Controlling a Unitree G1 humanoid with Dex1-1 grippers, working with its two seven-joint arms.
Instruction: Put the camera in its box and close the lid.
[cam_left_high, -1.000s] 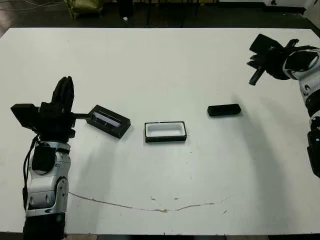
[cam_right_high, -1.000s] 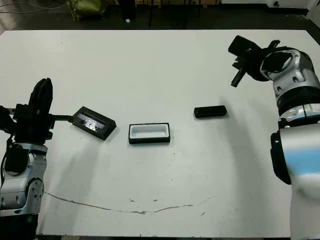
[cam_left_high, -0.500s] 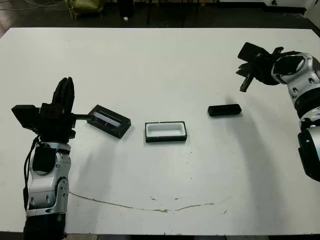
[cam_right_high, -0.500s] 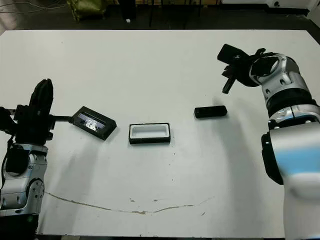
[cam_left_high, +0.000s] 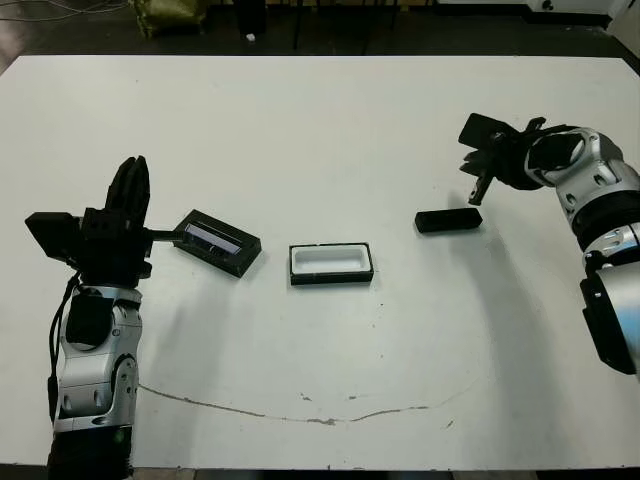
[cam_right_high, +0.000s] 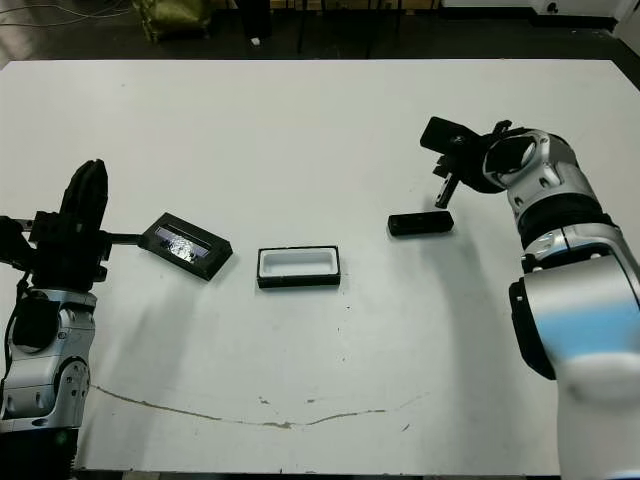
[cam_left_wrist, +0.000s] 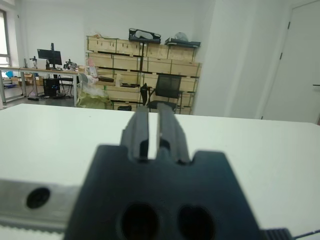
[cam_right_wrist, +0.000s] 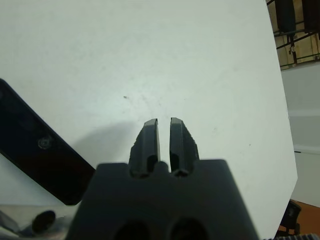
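My left gripper (cam_left_high: 129, 178) points up, fingers together, forearm upright. My right gripper (cam_left_high: 478, 190) points down, fingers nearly closed, arm reaching inward.

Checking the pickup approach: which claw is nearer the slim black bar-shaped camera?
Right. The right claw hovers just beyond the camera; the left claw sits far across the table.

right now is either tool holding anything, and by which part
Nothing is held. The right tool hovers just above the camera, fingers together and empty; the left tool, also shut, holds nothing beside the lid.
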